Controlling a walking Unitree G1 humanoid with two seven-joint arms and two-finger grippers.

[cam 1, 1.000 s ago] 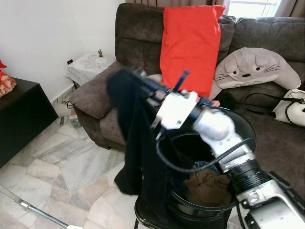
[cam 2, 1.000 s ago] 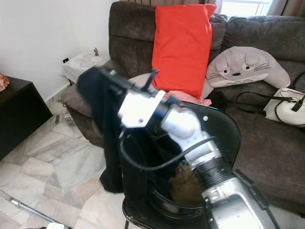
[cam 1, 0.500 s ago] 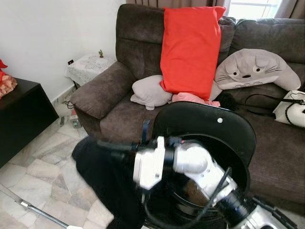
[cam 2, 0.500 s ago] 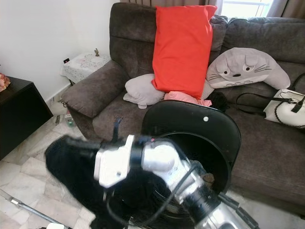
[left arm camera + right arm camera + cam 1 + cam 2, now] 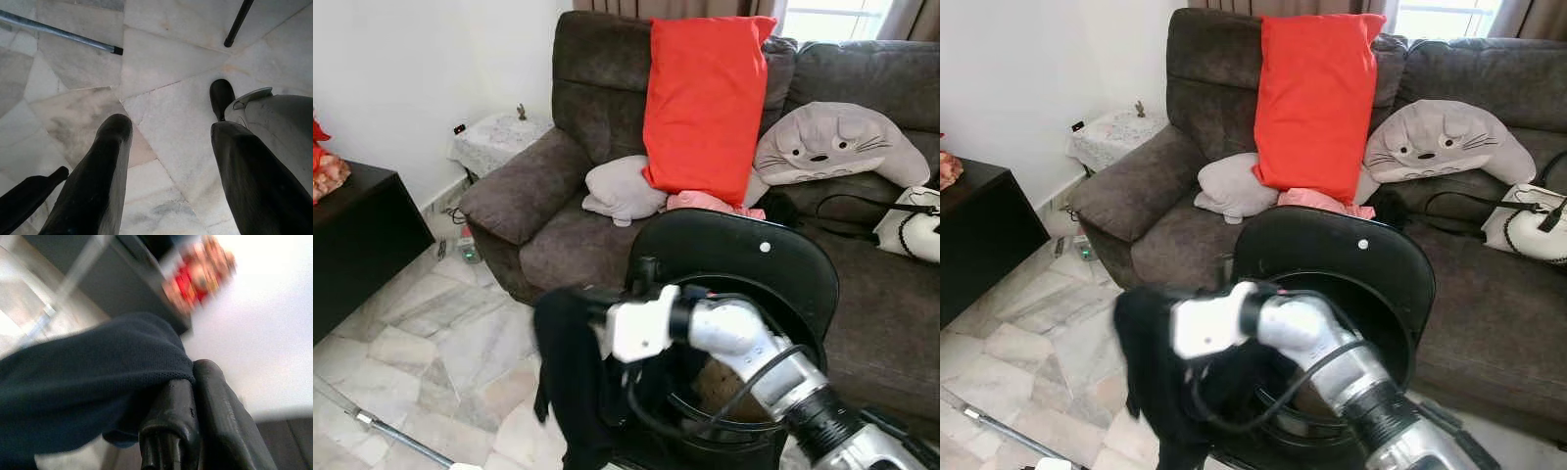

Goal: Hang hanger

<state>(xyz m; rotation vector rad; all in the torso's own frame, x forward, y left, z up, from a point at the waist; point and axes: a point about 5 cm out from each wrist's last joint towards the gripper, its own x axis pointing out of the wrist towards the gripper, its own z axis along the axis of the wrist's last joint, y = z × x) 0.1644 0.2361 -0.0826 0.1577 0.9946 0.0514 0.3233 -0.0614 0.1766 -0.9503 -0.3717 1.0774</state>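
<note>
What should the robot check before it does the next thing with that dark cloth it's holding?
1. Grip: right gripper is shut on the dark garment. Ok.
2. Hanger: none can be made out in the cloth. Cannot tell.
3. Cloth off the floor: its lower end runs out of the head views. Cannot tell.
4. Clear of the black chair: the garment hangs right against the chair's front. Not ok.
5. Left gripper free: open, pointing at the marble floor. Ok.
6. Somewhere to hang it: whether the metal pole at the lower left is a rail can't be made out. Cannot tell.
</note>
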